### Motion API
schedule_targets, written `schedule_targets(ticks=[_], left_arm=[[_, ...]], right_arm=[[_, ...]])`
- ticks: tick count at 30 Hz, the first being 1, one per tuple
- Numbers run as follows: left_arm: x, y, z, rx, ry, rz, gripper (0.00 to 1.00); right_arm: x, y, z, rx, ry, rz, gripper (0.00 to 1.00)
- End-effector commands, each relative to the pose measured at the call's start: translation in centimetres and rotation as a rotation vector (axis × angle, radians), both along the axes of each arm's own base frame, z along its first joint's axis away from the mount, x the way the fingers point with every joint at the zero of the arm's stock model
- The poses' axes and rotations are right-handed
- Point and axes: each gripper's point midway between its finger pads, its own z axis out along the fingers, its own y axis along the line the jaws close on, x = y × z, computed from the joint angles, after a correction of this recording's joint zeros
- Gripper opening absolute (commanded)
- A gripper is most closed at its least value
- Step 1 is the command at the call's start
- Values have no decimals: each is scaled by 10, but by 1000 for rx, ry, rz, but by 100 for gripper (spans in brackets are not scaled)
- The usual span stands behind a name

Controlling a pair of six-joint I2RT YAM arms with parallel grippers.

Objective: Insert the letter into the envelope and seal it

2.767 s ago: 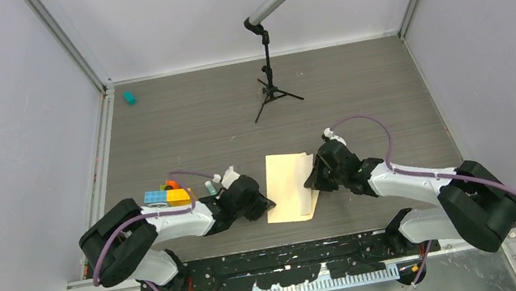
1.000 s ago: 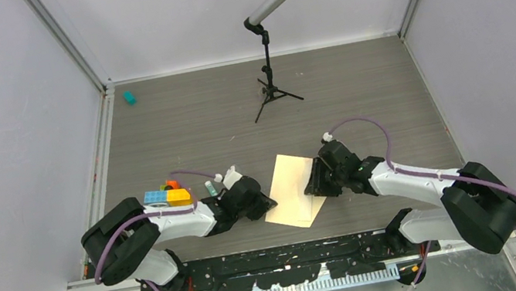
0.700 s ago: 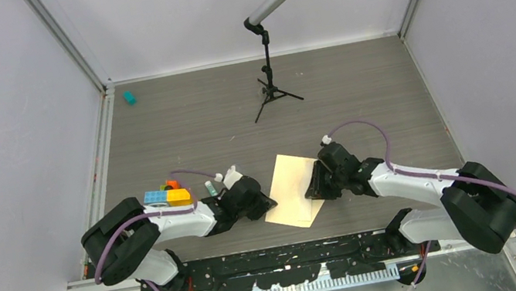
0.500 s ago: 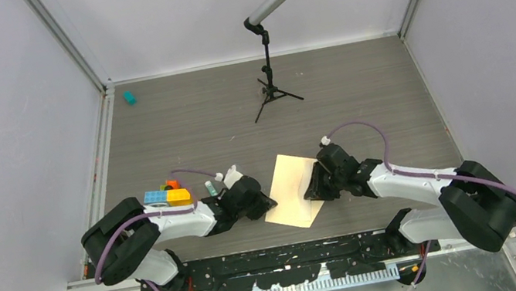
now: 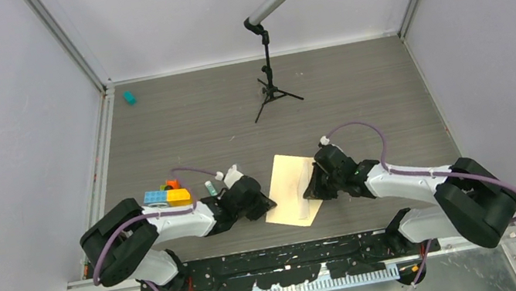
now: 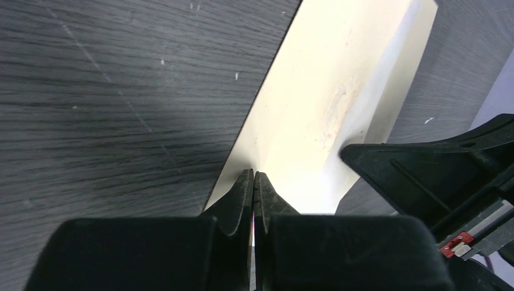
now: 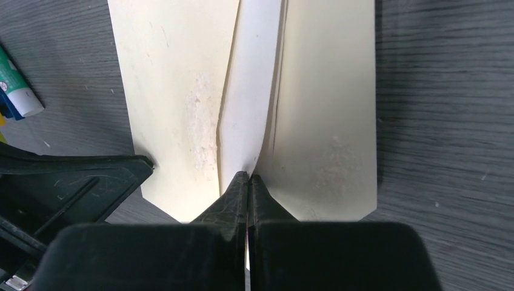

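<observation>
The white letter sticks out of the cream envelope [image 7: 327, 109], whose open flap shows to its right. In the right wrist view a strip of the letter [image 7: 248, 91] stands up as a ridge along the flap's crease. My right gripper [image 7: 248, 177] is shut on the near end of that ridge, at the sheets' right side [image 5: 308, 190] in the top view. My left gripper [image 6: 253, 173] is shut with nothing between its fingers, and its tips rest on the paper's left edge [image 5: 274, 205]. How much of the letter is inside the envelope is hidden.
A microphone stand [image 5: 271, 73] rises at the back centre. Coloured bricks [image 5: 168, 197] and a small white-and-green tube [image 5: 210, 188] lie beside the left arm; the right wrist view also shows that tube [image 7: 15, 91]. A teal object [image 5: 128, 97] sits at the back left. Walls enclose the table.
My right gripper's jaws have closed, pinching the sheet up into a ridge, and the arm has edged toward the front. The papers had turned slightly clockwise before that. The left gripper has stayed put.
</observation>
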Motion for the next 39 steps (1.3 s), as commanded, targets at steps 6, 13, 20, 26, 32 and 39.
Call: schedule_targets(ticks=[6, 13, 20, 26, 32, 39], left_arm=[[-5, 29, 7, 142, -59, -45, 0], [18, 24, 17, 222, -128, -114, 9], [36, 33, 24, 306, -161, -173, 24], [32, 38, 11, 357, -139, -224, 28], [26, 25, -1, 299, -105, -251, 25], [15, 11, -1, 215, -72, -239, 19]], right_arm=[[21, -1, 18, -20, -152, 23, 1], [19, 10, 13, 3, -154, 106, 1], [20, 26, 20, 26, -196, 254, 1], [24, 31, 19, 20, -190, 273, 1], [29, 34, 18, 24, -191, 255, 1], [32, 35, 17, 70, -198, 185, 1]])
